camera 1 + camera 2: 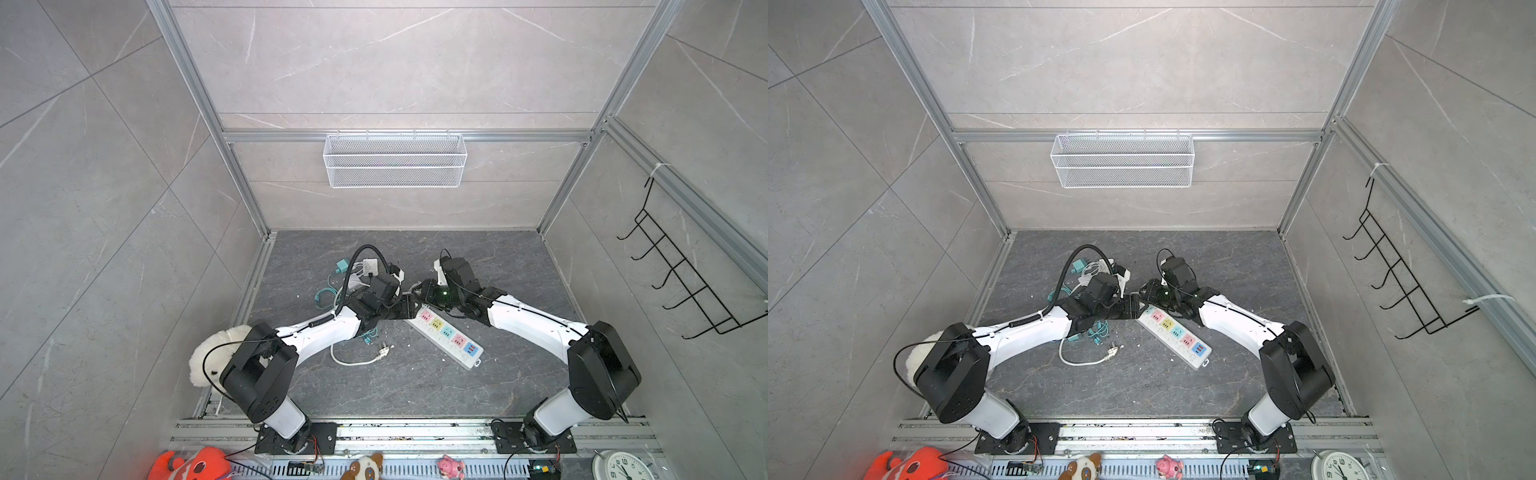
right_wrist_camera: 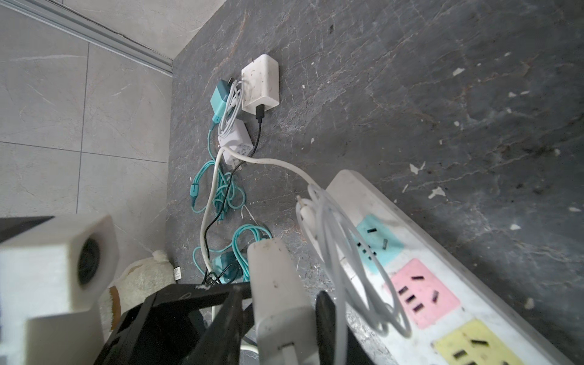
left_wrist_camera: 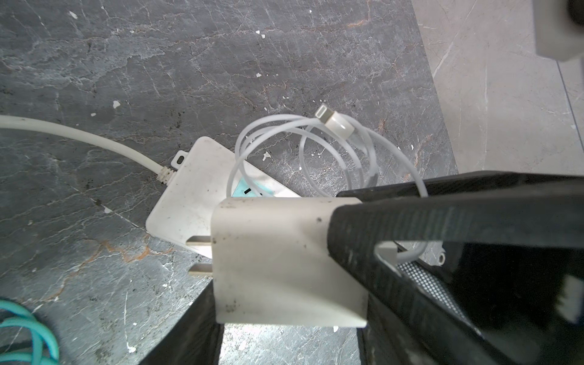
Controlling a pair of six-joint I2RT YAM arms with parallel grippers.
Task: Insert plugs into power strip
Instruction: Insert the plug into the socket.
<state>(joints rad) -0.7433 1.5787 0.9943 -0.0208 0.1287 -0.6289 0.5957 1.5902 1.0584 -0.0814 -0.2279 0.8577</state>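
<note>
Enclosure: pale grey veined tile walls [image 1: 395,62], aluminium frame [image 1: 291,136]. White mesh basket [image 1: 395,161] hung on back rail. Black wire hook rack [image 1: 681,282] on right wall. Dark veined stone table [image 1: 415,395]; even, diffuse light.

A white mesh basket [image 1: 395,161] and black hook rack [image 1: 685,266] hang on the walls [image 1: 415,62].

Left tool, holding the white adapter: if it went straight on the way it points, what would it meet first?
Can't be told for sure: in the left wrist view, depth ahead of the white adapter is unclear, so what it would meet first can't be read.
</note>
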